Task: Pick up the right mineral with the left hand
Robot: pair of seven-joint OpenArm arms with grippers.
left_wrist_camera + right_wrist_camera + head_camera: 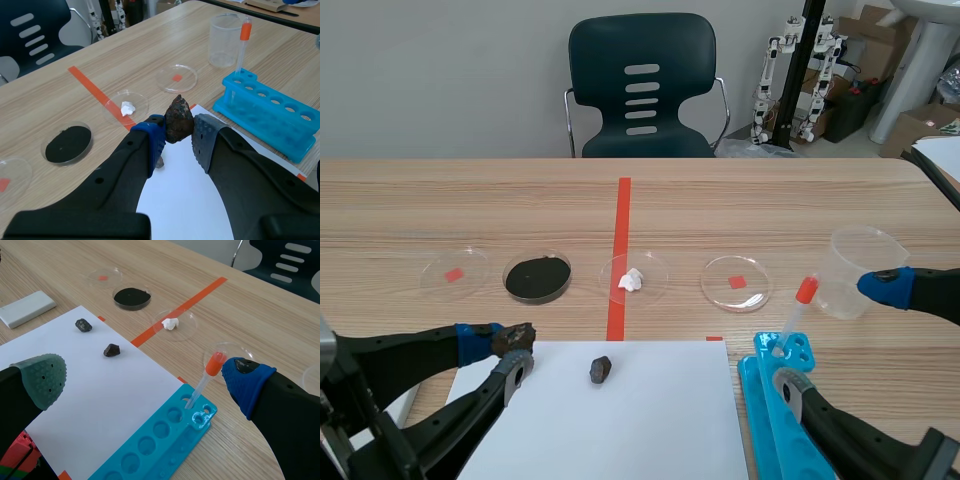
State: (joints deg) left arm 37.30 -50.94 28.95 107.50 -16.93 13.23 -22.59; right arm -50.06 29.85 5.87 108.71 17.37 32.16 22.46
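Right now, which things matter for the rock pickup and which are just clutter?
In the job: left gripper, shut on a rock; second rock on the paper.

Lying about: black-powder dish, white-lump dish, left empty dish, right empty dish, beaker, blue rack, orange-capped tube, chair, right gripper (open).

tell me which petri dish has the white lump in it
The petri dish lying over the orange-red tape line holds the white lump; the others hold black powder or only a red square.
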